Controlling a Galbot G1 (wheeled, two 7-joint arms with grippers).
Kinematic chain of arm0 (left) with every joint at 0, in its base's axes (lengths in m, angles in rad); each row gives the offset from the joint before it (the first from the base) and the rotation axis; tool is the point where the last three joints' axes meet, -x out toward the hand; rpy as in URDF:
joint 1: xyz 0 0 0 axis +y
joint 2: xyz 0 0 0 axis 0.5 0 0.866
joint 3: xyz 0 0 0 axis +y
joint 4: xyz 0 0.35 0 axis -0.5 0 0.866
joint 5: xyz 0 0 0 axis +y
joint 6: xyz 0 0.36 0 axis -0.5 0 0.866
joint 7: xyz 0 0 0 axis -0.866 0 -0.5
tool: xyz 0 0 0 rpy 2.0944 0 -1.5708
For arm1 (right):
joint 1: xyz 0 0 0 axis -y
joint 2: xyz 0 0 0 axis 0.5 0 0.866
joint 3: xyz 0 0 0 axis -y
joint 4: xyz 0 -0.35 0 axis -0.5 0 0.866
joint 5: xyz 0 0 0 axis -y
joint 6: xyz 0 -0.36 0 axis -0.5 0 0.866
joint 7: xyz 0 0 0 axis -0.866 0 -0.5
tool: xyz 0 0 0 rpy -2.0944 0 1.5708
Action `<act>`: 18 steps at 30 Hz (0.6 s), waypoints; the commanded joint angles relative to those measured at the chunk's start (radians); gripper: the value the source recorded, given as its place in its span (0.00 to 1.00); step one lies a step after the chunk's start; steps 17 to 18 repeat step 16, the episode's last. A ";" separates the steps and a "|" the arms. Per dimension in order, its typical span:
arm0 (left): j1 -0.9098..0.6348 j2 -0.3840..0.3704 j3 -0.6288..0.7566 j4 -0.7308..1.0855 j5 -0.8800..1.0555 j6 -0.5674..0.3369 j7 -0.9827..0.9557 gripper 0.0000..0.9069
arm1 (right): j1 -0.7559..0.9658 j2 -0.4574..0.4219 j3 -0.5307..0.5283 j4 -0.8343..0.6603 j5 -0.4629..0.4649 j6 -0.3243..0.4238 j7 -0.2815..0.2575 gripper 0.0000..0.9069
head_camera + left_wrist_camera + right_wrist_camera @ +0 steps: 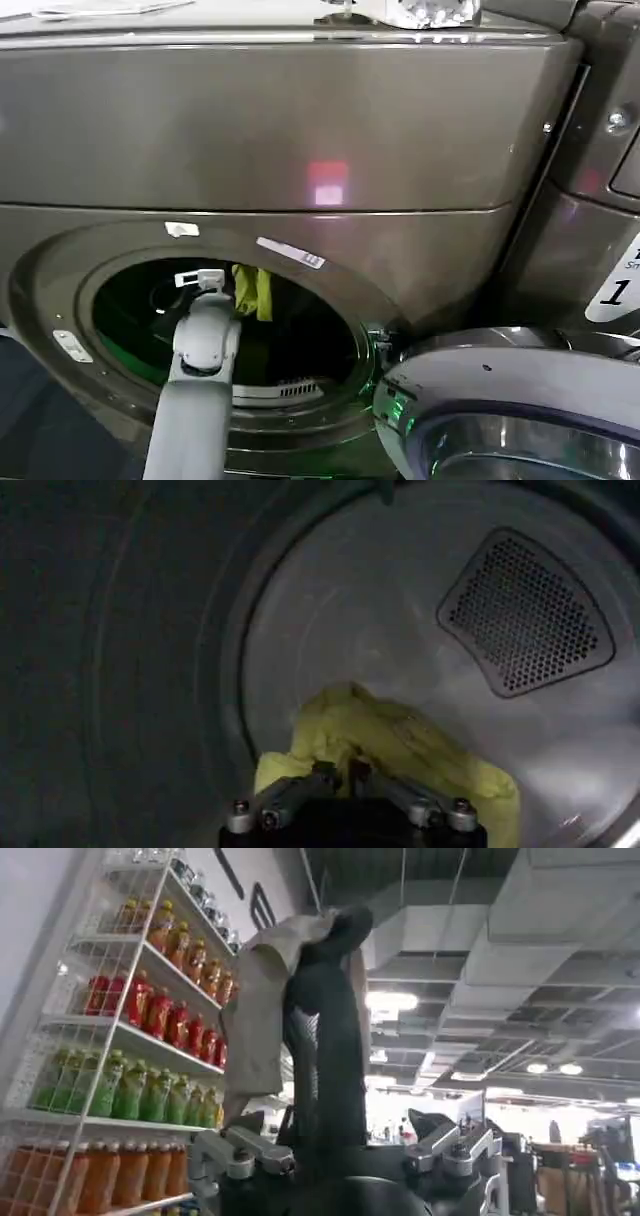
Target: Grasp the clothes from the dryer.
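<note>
Nearest in head view: open round door (520,410), silver-rimmed, dark glass, swung out at lower right. Beside it, grey left arm (195,390) rising from below and reaching through the porthole of the bronze-brown dryer (300,130). White sticker marked "1" (618,290) at right edge.

Just inside the opening: yellow-green garment (254,291), small, crumpled, hanging in a narrow bunch right at the arm's tip, clear of the drum floor. Green glow along the porthole rim.

Left wrist view, from within the drum: left gripper (341,773) with fingers drawn together, tips pinching the near edge of the garment (400,745). Fabric soft, folded into lumpy ridges, spreading out past the fingertips. Beyond it, pale rear drum wall (340,610) and a perforated vent panel (525,610), rounded-triangular, dark; neither can be made out from the head camera.

Right wrist view, pointing upward and away from the machine: right gripper (318,1028) with dark fingers spread wide apart, a whitish and dark shape beyond them, hanging in a limp fold. Farther off, shelves of bottled drinks (140,1058), red, green and orange. Farthest, ceiling ducts and lights (500,938).
</note>
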 commanded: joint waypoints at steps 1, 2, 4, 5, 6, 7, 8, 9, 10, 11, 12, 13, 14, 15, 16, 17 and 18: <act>0.006 -0.001 0.002 -0.010 -0.014 0.007 -0.009 0.00 | 0.009 0.005 0.008 0.033 0.012 -0.066 -0.012 1.00; 0.008 0.001 0.003 -0.013 -0.011 0.007 -0.004 0.00 | 0.012 0.003 0.011 0.033 0.016 -0.069 -0.012 1.00; 0.010 0.004 0.006 -0.014 -0.012 0.006 -0.003 0.00 | 0.011 0.001 0.016 0.036 0.024 -0.074 -0.009 1.00; 0.008 0.003 0.005 -0.011 -0.009 0.004 -0.004 0.00 | 0.009 0.000 0.018 0.036 0.027 -0.073 -0.008 1.00; 0.007 0.003 0.004 -0.009 -0.009 0.004 -0.003 0.00 | 0.007 0.000 0.020 0.036 0.029 -0.074 -0.005 1.00; 0.007 0.003 0.006 -0.009 -0.009 0.004 -0.002 0.00 | 0.006 -0.001 0.022 0.035 0.029 -0.072 -0.006 1.00; 0.008 0.003 0.008 -0.010 -0.008 0.004 0.002 0.00 | 0.004 -0.001 0.024 0.034 0.028 -0.072 -0.006 1.00; 0.009 0.003 0.011 -0.010 -0.008 0.004 0.003 0.00 | 0.001 -0.001 0.028 0.032 0.029 -0.071 -0.007 1.00; 0.009 0.002 0.012 -0.010 -0.008 0.004 0.005 0.00 | -0.001 -0.002 0.029 0.032 0.028 -0.071 -0.007 1.00; 0.009 0.001 0.013 -0.009 -0.008 0.003 0.007 0.00 | -0.001 -0.001 0.030 0.032 0.028 -0.071 -0.007 1.00; 0.010 0.001 0.014 -0.009 -0.009 0.003 0.009 0.00 | -0.001 -0.001 0.031 0.031 0.026 -0.072 -0.006 1.00; 0.011 0.000 0.014 -0.011 -0.008 0.003 0.012 0.00 | 0.000 -0.001 0.031 0.031 0.025 -0.073 -0.005 1.00; 0.012 0.000 0.015 -0.012 -0.008 0.002 0.013 0.00 | 0.001 -0.001 0.031 0.031 0.025 -0.074 -0.003 1.00; 0.012 0.001 0.014 -0.014 -0.008 0.003 0.016 0.00 | 0.001 0.000 0.031 0.031 0.025 -0.076 -0.002 1.00; 0.011 0.001 0.014 -0.014 -0.007 0.003 0.018 0.00 | 0.002 -0.001 0.031 0.031 0.025 -0.078 -0.001 1.00; 0.011 0.001 0.014 -0.014 -0.007 0.003 0.018 0.00 | 0.002 -0.001 0.031 0.031 0.025 -0.078 -0.001 1.00; 0.011 0.001 0.014 -0.014 -0.007 0.003 0.018 0.00 | 0.002 -0.001 0.031 0.031 0.025 -0.078 -0.001 1.00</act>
